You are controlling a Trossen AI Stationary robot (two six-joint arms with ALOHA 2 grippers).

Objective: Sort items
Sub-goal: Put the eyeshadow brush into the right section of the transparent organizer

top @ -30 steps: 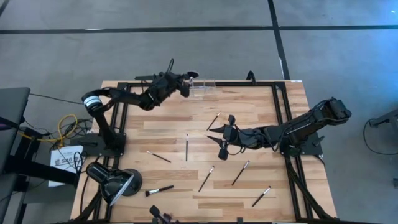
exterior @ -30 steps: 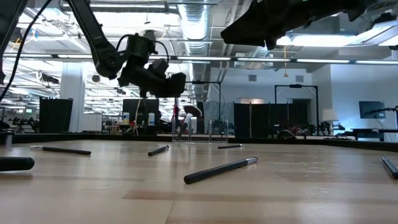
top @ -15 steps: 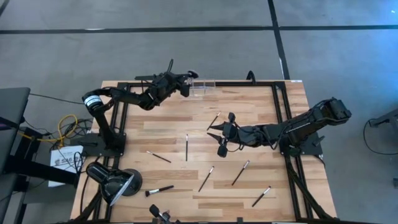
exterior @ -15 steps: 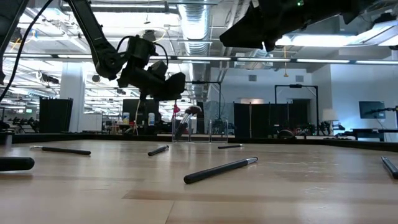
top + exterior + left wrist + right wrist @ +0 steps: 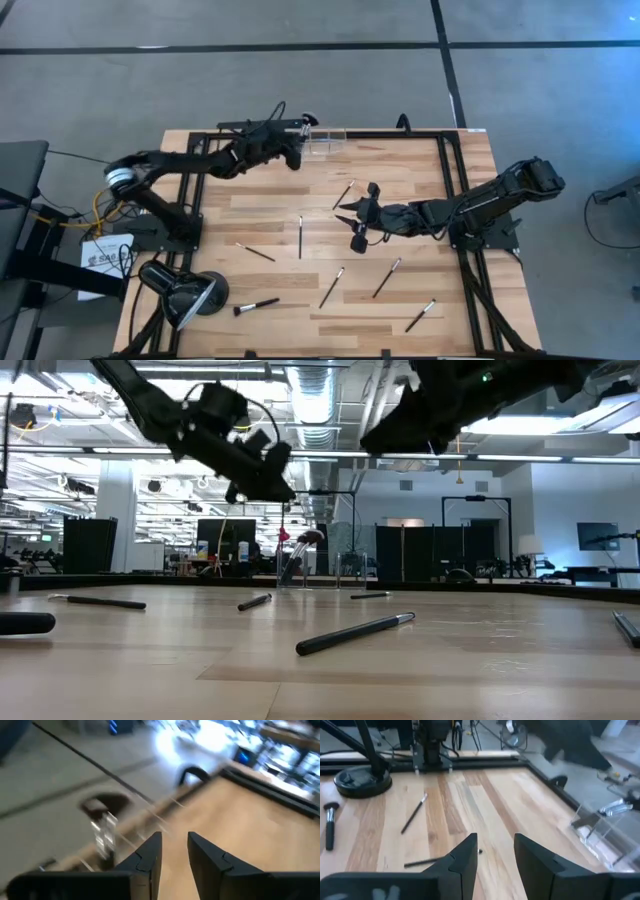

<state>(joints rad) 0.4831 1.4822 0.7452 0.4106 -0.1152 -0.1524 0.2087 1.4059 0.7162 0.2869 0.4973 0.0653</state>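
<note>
The left gripper (image 5: 291, 152) is hovering empty with fingers parted near the table's (image 5: 420, 170) far edge beside a clear holder (image 5: 325, 138), the makeup brushes (image 5: 300, 236) are lying scattered mid-table, and the right gripper (image 5: 352, 218) is hanging open over the centre.

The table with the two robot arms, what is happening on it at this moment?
The robot is sorting makeup brushes into a clear holder at the table's far edge. The left pincer is beside that holder, open and empty; a brush stands inside the holder. The right pincer hovers open over the middle of the table, holding nothing, next to a loose brush. Several more brushes lie scattered on the wood, and a black desk lamp sits at the near left corner.
</note>
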